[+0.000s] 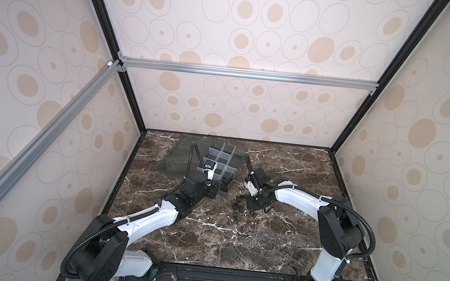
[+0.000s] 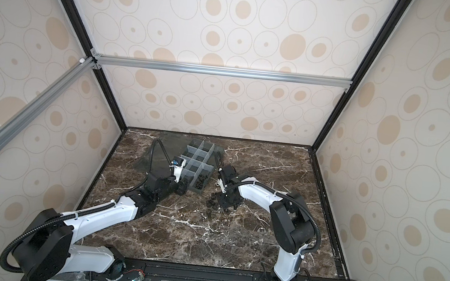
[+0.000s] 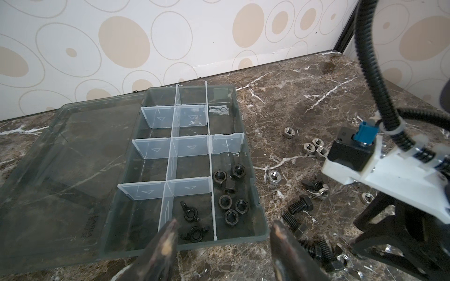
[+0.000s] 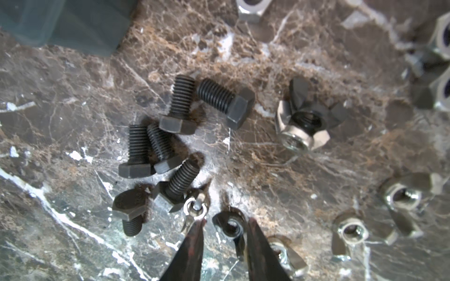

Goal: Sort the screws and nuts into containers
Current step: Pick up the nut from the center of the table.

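Where right fingers point(image 4: 192, 248) straddle black nut point(image 4: 222, 220), contact unclear.

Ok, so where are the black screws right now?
The black screws lie in a loose pile on the marble table, outside the organizer box, just ahead of the right gripper in its wrist view.

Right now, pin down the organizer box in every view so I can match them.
Top view: organizer box on the table's far half, left of centre.
Top view: same place.
Left wrist: whole box, lid open flat beside it.
Right wrist: only one grey corner, beyond the screws.
Shared landmark: black screws lying off its near corner.
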Robot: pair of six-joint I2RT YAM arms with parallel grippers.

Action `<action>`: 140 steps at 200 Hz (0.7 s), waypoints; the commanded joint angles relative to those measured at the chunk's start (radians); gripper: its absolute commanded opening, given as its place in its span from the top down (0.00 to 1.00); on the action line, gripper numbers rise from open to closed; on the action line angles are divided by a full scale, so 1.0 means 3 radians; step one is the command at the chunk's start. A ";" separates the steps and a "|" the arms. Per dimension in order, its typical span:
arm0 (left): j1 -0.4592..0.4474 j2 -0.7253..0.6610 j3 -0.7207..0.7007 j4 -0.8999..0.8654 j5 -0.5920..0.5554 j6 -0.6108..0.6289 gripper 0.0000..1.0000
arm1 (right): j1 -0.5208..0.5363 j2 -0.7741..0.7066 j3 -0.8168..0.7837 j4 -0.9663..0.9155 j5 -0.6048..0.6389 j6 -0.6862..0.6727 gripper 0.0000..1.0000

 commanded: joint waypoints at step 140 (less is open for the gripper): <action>0.0011 0.0008 0.0087 0.0101 -0.0051 -0.0040 0.38 | 0.0050 0.0159 0.0318 -0.0202 0.0214 -0.0159 0.99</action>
